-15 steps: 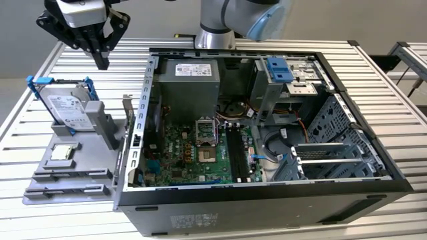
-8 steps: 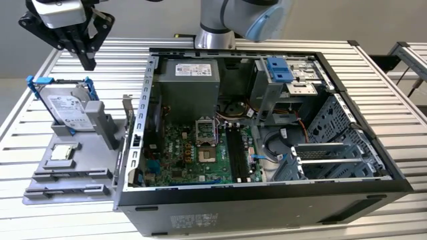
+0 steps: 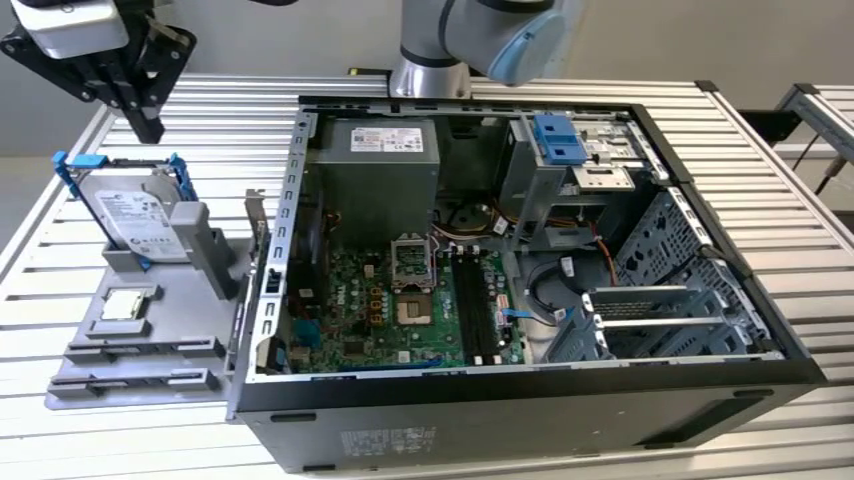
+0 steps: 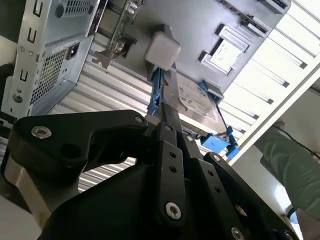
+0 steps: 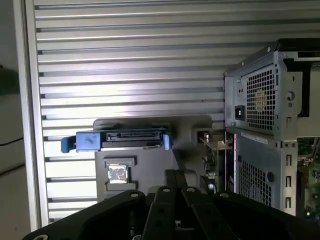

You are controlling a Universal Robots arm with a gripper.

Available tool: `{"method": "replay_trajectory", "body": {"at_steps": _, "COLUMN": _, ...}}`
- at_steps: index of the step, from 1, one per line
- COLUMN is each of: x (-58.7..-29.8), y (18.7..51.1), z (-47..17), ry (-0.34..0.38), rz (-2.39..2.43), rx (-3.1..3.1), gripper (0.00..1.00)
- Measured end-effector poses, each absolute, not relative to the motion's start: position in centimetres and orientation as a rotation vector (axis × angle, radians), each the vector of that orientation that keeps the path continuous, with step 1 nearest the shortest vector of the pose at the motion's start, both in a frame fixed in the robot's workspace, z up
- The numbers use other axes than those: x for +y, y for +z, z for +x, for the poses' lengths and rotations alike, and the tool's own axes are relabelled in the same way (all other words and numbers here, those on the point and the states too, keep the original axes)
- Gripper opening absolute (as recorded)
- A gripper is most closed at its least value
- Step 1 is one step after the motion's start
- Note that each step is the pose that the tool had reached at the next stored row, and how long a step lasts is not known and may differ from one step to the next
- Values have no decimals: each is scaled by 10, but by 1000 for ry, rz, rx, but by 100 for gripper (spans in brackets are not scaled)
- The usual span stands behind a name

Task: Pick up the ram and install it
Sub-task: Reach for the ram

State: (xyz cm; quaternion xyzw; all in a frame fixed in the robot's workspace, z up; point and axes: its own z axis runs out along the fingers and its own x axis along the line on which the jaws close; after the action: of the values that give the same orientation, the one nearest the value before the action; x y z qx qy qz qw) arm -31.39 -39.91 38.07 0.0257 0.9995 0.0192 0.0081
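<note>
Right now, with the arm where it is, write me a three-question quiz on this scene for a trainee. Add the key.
1. True or false: the hand hangs over the inside of the open computer case.
2. What stands on edge in a blue frame in the grey tray? A) a hard drive B) a keyboard C) a monitor
3. Fill in: the small square silver ___ lies flat on the tray.

Key
1. False: it hangs outside the case, towards the exterior view's left, above the hard drive.
2. A
3. processor
</note>
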Motion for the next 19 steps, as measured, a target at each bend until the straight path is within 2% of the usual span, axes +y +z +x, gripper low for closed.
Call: {"method": "replay_trajectory", "body": {"at_steps": 19, "x": -399, "y": 377, "z": -366, "ry": 50, "rz": 76, "rx": 3126, "gripper": 0}}
